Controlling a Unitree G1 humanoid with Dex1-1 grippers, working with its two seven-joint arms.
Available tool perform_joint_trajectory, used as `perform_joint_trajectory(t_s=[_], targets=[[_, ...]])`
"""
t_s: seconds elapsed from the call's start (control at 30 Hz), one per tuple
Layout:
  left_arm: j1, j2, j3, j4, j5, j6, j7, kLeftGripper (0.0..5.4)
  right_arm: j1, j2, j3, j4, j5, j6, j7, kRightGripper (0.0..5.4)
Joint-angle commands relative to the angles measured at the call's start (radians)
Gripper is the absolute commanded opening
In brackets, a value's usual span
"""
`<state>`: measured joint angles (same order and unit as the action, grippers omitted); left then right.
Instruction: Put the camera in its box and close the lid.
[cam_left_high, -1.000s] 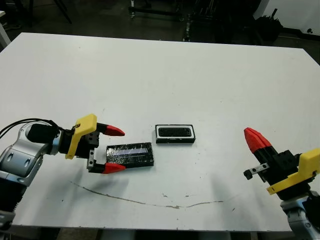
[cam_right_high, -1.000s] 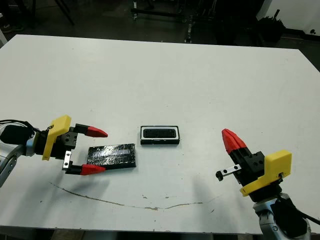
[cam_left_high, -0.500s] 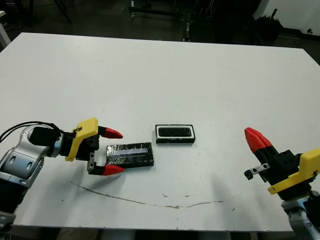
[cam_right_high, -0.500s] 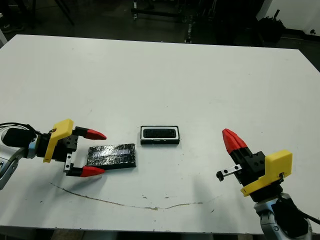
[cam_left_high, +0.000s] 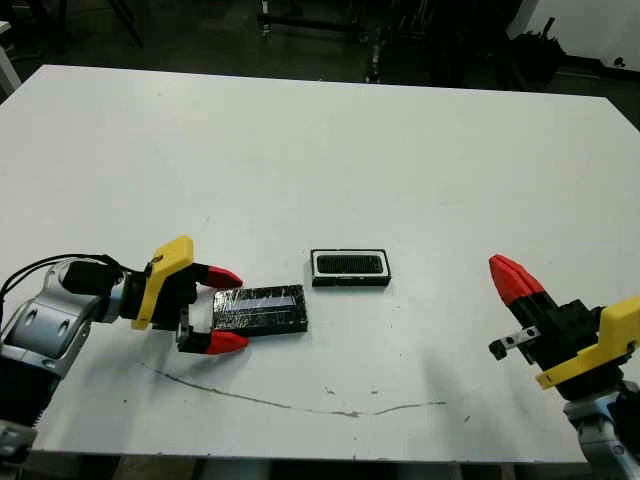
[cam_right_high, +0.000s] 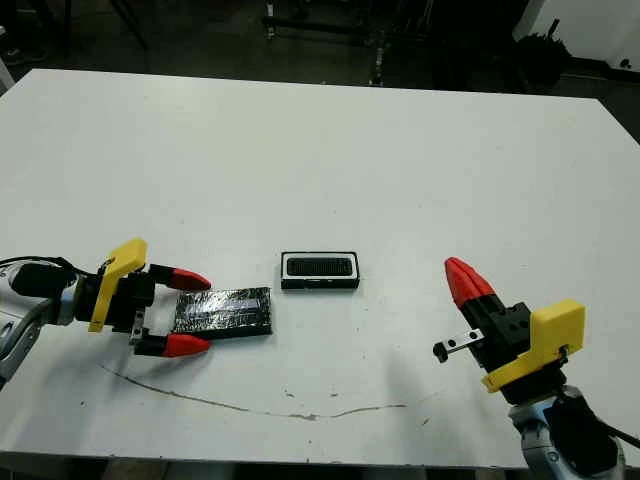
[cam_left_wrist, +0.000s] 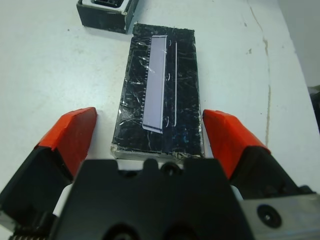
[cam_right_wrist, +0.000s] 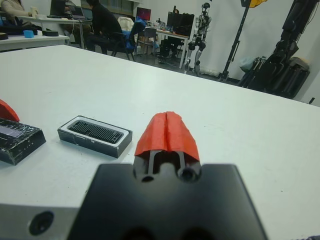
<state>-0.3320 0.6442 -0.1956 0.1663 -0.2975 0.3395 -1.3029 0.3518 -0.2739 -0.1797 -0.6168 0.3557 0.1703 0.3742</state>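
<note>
Lid (cam_left_high: 260, 308) lies flat near the table's (cam_left_high: 330, 150) front edge, its short end between the left gripper's (cam_left_high: 219, 309) spread fingers, untouched. Right gripper (cam_left_high: 512, 279), pinched empty, hovers well apart.

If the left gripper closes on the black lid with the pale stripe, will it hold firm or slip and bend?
The lid has glossy, crinkly sides, so the left gripper may slip somewhat. It keeps a flat box shape with straight edges, so it is probably stiff rather than floppy. It lies low and flat on the table, so it should slide, not tip or roll.
</note>
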Motion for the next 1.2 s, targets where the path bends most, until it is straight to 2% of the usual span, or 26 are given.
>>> perform_joint_trajectory(t_s=[0.03,0.13,0.27,0.63,1.0,1.2], targets=[[0.0,0.0,0.001,0.02,-0.002,-0.008,-0.015,5.4,0.004,-0.016,-0.014,-0.002,0.008,-0.004,0.007,0.01],[0.0,0.0,0.003,0.022,-0.012,-0.009,-0.022,5.24,0.006,-0.015,-0.015,-0.003,0.008,0.001,0.004,0.0],[0.018,-0.023,0.029,0.04,-0.038,-0.037,-0.019,4.7,0.007,-0.018,-0.016,-0.008,0.001,0.005,-0.001,0.0],[0.012,-0.022,0.021,0.066,-0.016,-0.119,-0.036,3.19,0.011,-0.022,-0.027,-0.018,0.008,0.024,-0.007,0.0],[0.012,-0.017,0.016,0.039,0.009,-0.145,-0.033,3.18,0.016,-0.019,-0.031,-0.01,0.005,0.01,-0.005,0.0],[0.061,-0.07,0.091,0.009,-0.035,-0.161,0.076,3.18,0.017,-0.018,-0.026,-0.008,-0.002,0.006,-0.007,0.0]])
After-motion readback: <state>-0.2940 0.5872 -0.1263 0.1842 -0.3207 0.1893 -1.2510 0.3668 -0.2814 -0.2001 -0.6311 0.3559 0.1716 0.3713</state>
